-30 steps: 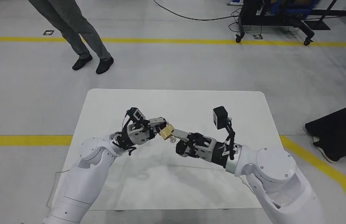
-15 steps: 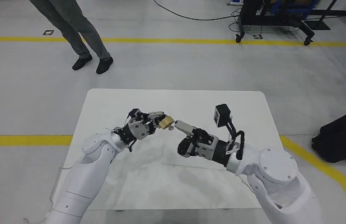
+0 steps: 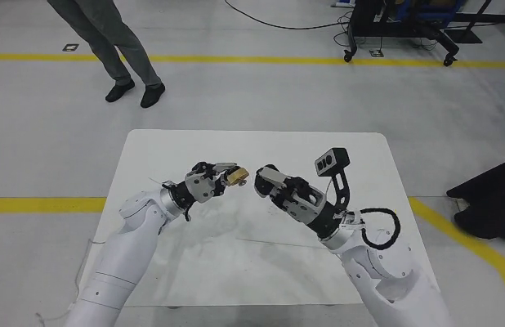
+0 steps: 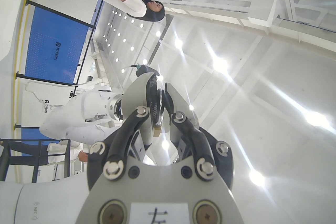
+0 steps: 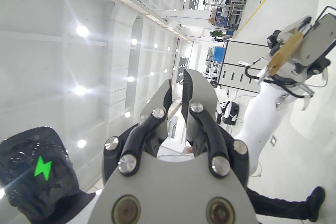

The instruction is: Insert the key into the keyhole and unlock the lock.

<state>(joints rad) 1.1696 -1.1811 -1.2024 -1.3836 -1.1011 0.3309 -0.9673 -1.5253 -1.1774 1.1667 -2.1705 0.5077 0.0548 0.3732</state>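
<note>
Top view: the right end effector (image 3: 263,175) has backed off the brass padlock (image 3: 237,175), jaws slightly parted and empty. The left end effector (image 3: 226,173) clenches it, with the key already in it, so turning likely needs a fresh grip.

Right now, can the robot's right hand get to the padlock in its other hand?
Probably yes. The padlock is gripped in the left hand, and the right hand is close beside it with only open air between them.

Top camera: overhead, down onto white rectangular tabletop (image 3: 154,155). Wrist cameras: close, facing ceiling. Right wrist, top views share grey two-finger left pincer (image 5: 302,33).
</note>
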